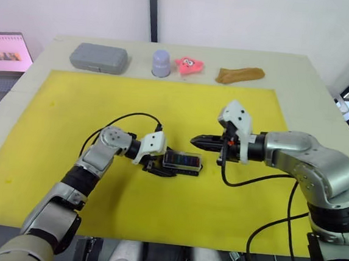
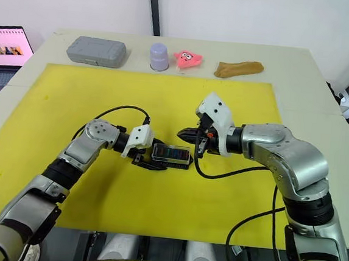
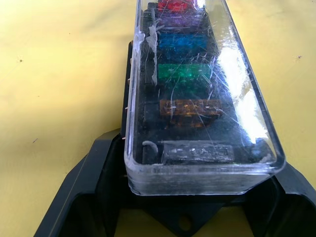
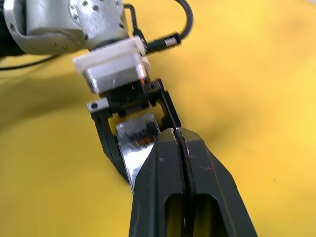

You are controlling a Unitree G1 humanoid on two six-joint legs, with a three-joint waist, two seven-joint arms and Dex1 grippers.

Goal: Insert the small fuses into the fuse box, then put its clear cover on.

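Yellow mat (image 1: pixel 71 127) mid-bench: fuse box (image 1: pixel 182 162) loaded with small fuses (image 3: pixel 182 74), clear cover (image 3: pixel 247 113) on. Left end effector (image 1: pixel 157 167) grips its end; right end effector (image 1: pixel 199 142) pinched empty, just beside. Looks essentially done.

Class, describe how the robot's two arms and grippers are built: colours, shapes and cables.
Both arms are rounded silver-grey metal segments with black joints. Each wrist carries a white block, and loose black cables loop from it. The left gripper and right gripper have two black angular plastic fingers.
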